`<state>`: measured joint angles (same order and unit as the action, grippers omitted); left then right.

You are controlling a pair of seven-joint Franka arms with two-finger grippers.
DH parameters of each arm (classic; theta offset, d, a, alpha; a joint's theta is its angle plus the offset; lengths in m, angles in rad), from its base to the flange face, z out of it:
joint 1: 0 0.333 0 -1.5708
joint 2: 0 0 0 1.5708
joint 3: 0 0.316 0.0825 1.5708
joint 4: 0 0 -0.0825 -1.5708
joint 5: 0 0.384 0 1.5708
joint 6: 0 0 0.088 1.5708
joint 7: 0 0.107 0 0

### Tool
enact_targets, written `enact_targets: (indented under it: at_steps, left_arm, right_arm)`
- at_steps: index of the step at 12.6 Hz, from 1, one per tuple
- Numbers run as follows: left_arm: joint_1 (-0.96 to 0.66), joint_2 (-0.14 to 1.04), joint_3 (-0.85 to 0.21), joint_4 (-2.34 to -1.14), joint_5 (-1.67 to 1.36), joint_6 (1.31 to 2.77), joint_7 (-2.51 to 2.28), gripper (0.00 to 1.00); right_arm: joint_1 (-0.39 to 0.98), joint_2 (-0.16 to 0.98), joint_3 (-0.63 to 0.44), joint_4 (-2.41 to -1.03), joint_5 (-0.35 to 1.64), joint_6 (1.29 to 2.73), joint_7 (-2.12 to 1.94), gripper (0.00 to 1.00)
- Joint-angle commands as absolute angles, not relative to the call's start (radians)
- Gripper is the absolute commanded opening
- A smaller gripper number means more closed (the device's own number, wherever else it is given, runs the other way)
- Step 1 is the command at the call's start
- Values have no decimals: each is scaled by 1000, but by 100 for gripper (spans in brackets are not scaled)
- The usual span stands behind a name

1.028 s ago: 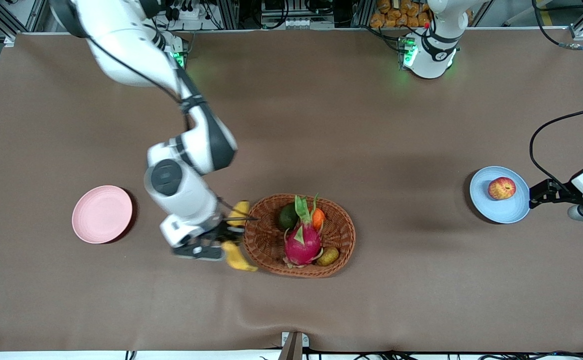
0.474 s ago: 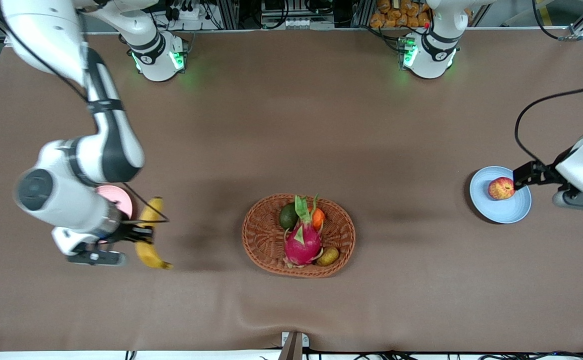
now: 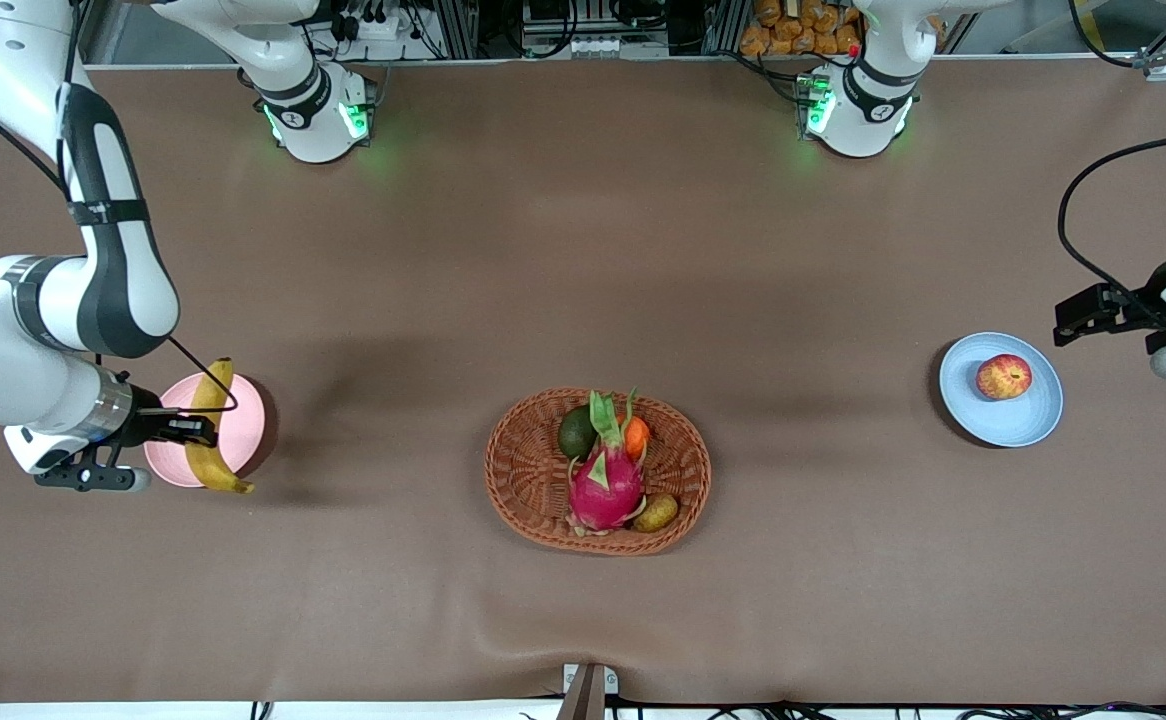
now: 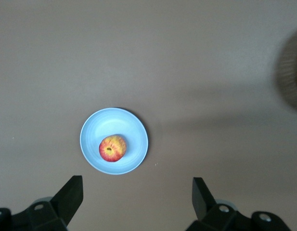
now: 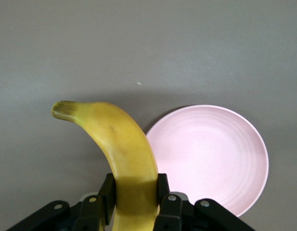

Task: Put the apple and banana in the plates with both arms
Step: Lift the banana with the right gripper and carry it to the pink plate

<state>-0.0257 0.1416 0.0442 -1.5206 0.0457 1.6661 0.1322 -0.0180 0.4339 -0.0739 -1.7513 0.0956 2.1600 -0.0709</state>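
Note:
My right gripper (image 3: 193, 431) is shut on the yellow banana (image 3: 209, 425) and holds it in the air over the pale pink plate (image 3: 248, 415) at the right arm's end of the table. In the right wrist view the banana (image 5: 124, 149) sits clamped between the fingers (image 5: 106, 192), with the pink plate (image 5: 211, 156) beside it. The red and yellow apple (image 3: 1003, 377) lies in the light blue plate (image 3: 1001, 415) at the left arm's end. My left gripper (image 3: 1073, 315) is open and empty, raised near that plate. The left wrist view shows the apple (image 4: 112, 147) on the blue plate (image 4: 134, 125).
An oval wicker basket (image 3: 533, 480) stands mid-table, holding a pink dragon fruit (image 3: 603, 485), a dark green avocado (image 3: 576, 432), an orange fruit (image 3: 637, 435) and a brownish-yellow oval fruit (image 3: 655, 513). The brown cloth has a wrinkle near the front edge.
My right arm has carried the banana from beside the basket to over the pink plate. My left gripper has drawn back from the apple and up, away from the blue plate.

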Motion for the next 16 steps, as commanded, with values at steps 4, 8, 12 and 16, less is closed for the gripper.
enact_targets:
  at_steps: [4,8,12,16]
  left_arm:
    - [-66,63,94,-1529,29,1567,133,100]
    - [-58,-9,94,-1562,29,1545,135,100]
    - [-58,-58,89,-1614,29,1545,114,100]
    - [-57,-83,61,-1634,29,1549,60,100]
  right_arm:
    - [-130,411,-57,-1917,11,2309,-152,0]
    - [-170,480,-57,-1921,-6,2397,-156,0]
    - [-167,482,-57,-1919,-15,2421,-155,100]
    - [-114,356,-52,-1881,-17,2272,-143,100]
